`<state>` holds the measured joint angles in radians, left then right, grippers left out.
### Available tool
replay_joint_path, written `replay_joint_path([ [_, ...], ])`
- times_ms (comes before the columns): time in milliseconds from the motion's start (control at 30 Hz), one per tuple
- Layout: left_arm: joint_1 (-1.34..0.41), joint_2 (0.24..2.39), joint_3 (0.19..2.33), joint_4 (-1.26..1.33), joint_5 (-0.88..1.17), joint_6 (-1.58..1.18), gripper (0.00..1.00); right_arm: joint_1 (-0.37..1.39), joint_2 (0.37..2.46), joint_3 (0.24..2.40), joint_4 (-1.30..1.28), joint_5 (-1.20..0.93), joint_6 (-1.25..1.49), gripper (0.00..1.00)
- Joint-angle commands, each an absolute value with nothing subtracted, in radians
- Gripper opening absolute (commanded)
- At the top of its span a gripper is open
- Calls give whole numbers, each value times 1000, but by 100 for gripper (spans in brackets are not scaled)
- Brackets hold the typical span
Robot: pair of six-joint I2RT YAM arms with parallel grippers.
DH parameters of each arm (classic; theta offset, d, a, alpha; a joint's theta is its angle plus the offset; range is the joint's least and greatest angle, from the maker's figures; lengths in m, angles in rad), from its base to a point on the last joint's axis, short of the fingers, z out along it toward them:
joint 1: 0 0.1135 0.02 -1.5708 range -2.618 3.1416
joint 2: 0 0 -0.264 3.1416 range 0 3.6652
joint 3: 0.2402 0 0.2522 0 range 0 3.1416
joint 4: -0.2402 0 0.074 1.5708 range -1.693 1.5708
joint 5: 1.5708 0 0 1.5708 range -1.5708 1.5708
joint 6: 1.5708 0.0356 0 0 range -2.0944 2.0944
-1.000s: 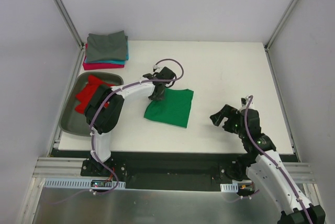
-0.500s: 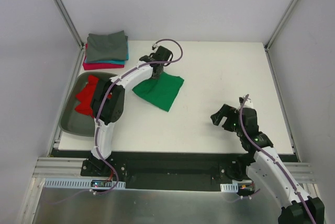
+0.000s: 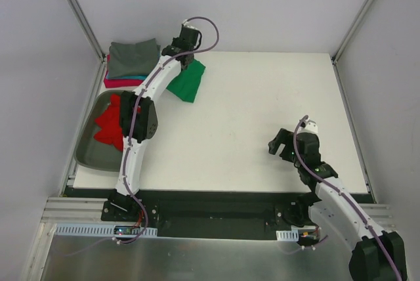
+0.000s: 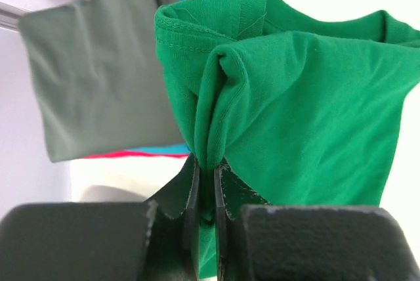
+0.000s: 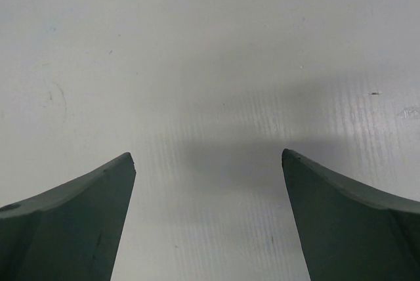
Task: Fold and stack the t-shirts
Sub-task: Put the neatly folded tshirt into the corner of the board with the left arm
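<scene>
Currently, my left gripper (image 4: pixel 207 174) is clamping tight on a bunched fold of the green t-shirt (image 4: pixel 308 117), just beside the folded grey t-shirt (image 3: pixel 133 56) at the far left. The green cloth's long axis is running from the grip toward the near side, slightly rightward. My right gripper (image 5: pixel 209 163) is hovering wide apart, holding nothing.

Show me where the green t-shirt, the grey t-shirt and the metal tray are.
green t-shirt (image 3: pixel 187 83), top view, hanging cloth middle.
grey t-shirt (image 3: pixel 133 56), top view, upper face.
metal tray (image 3: pixel 88 155), top view, bare near floor.
</scene>
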<state>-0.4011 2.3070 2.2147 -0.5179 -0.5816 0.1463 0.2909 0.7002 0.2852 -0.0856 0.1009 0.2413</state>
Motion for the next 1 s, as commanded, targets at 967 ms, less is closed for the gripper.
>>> replay_joint_path([
  [967, -149, 2252, 2284, -5, -635, 542, 0, 284, 872, 288, 133, 181, 258, 96],
])
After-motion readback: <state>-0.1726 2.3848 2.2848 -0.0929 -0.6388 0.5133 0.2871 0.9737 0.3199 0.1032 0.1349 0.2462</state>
